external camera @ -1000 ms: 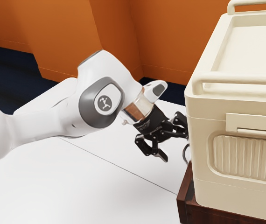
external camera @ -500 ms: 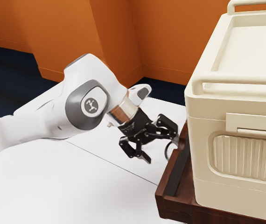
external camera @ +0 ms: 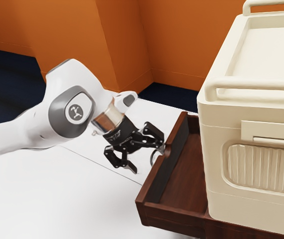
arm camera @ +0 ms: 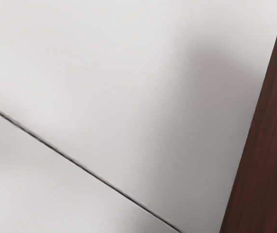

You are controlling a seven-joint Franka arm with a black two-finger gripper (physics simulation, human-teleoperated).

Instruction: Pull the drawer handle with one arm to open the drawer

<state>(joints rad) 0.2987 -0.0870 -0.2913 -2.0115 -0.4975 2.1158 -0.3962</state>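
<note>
drawer [external camera: 174, 218] farther out, long front [external camera: 151, 183] armward

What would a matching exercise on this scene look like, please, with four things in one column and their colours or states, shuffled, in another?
Things:
1. Pincer
2. Drawer
3. Large box
4. Wall

Descriptions:
A. Cream, with a ribbed panel
B. Plain orange
C. Black, fingers spread apart
D. Reddish brown, standing open

Right pairs: 1-C, 2-D, 3-A, 4-B
</note>
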